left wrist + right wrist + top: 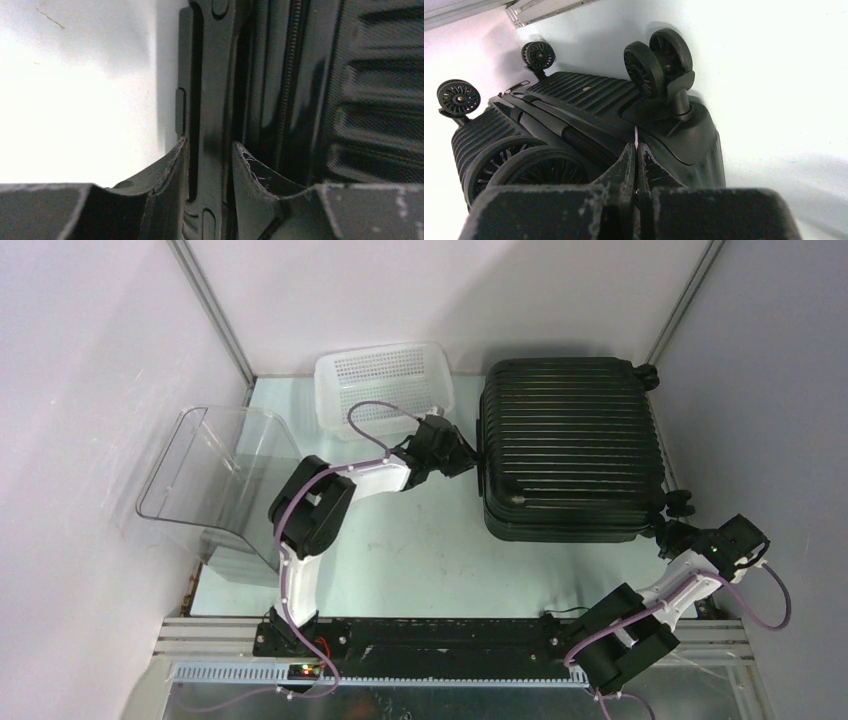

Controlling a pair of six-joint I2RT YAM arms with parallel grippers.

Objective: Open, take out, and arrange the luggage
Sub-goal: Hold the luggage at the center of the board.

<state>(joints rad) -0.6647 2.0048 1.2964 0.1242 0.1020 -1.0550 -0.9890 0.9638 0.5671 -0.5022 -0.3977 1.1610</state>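
Presently reaches left arm forward-right, elbow raised, clamping left pincer (pixel 209 145) half-shut on side handle of luggage (pixel 570 440), flat and closed at counter's (pixel 420 550) far right. Holds right arm folded low, right pincer (pixel 636 147) fully shut, empty, beside wheeled corner.

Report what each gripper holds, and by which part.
Left gripper straddles the flat side handle of the large black ribbed hard-shell suitcase; a firm clamp cannot be told. Right gripper: shut by the wheels, nothing visibly held.
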